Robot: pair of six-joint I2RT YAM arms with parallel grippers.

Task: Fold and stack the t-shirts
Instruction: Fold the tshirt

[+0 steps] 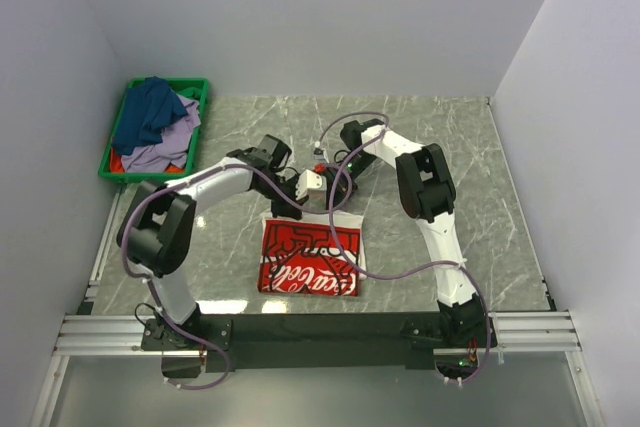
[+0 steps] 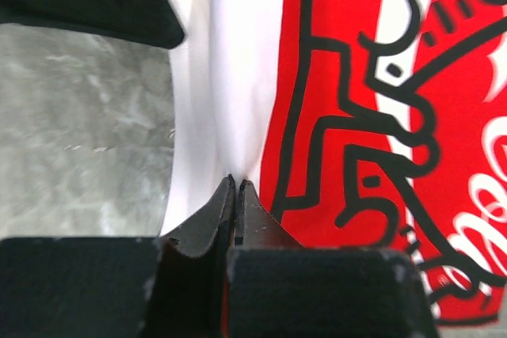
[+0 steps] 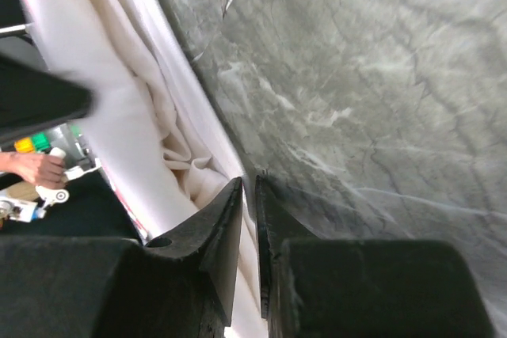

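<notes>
The white t-shirt (image 1: 310,257) with a big red printed front lies folded on the table near the front middle. Both grippers hold its far edge. My left gripper (image 1: 286,209) is shut on the white cloth (image 2: 214,77) at the far left corner, next to the red print (image 2: 333,77). My right gripper (image 1: 335,203) is near the middle of the far edge, with its jaws closed on a thin edge of the white cloth (image 3: 119,108) just above the table. The dark blue shirt (image 1: 150,112), lavender shirt (image 1: 176,137) and red shirt (image 1: 120,160) lie heaped in the crate.
The green plastic crate (image 1: 170,82) stands at the back left against the wall. Grey marble table (image 1: 440,147) stretches to the right and behind the arms. Cables loop from both arms over the shirt area.
</notes>
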